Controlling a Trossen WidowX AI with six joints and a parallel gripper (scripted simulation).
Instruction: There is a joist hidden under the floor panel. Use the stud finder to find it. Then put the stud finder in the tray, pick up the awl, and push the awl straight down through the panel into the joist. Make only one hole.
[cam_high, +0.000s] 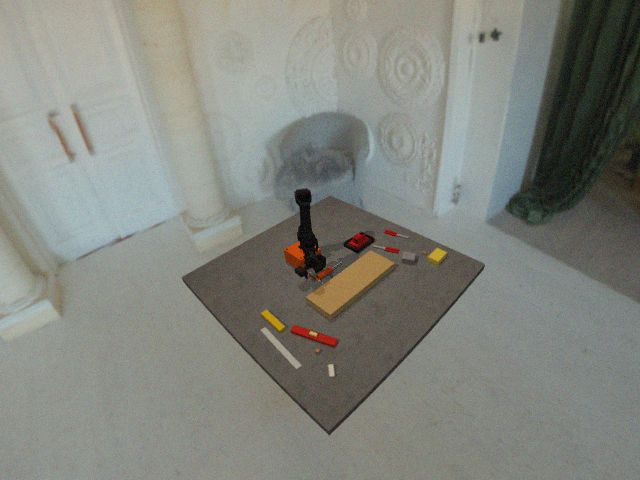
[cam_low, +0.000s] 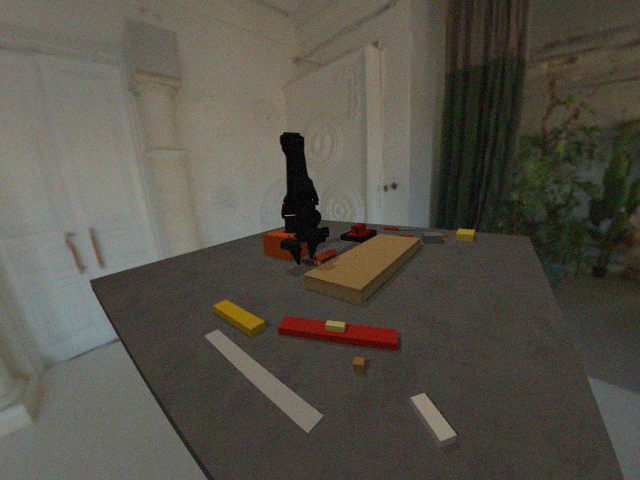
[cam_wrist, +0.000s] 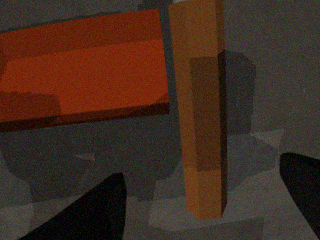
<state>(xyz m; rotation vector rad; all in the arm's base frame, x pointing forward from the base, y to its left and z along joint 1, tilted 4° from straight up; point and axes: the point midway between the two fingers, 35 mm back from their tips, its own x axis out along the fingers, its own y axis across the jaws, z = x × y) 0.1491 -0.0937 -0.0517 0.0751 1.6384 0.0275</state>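
The awl, with its brown wooden handle (cam_wrist: 205, 195) (cam_low: 309, 261), lies on the table beside the near left end of the wooden floor panel (cam_high: 351, 284) (cam_low: 367, 263). My gripper (cam_high: 309, 274) (cam_low: 305, 260) (cam_wrist: 203, 173) is open and low over the table, its fingers on either side of the awl handle, with gaps visible on both sides in the wrist view. The awl's tip is out of the wrist view. The red stud finder (cam_high: 359, 239) (cam_low: 358, 229) sits in the black tray (cam_high: 353, 249) at the far end. The joist is hidden.
An orange-handled tool (cam_high: 325, 272) (cam_low: 325, 255) (cam_wrist: 85, 80) lies right by the awl handle. An orange box (cam_high: 294, 254) (cam_low: 276, 244) stands by the arm. A red level (cam_high: 323, 338), a yellow block (cam_high: 272, 320) and a white strip (cam_high: 280, 348) lie nearer the top and exterior views.
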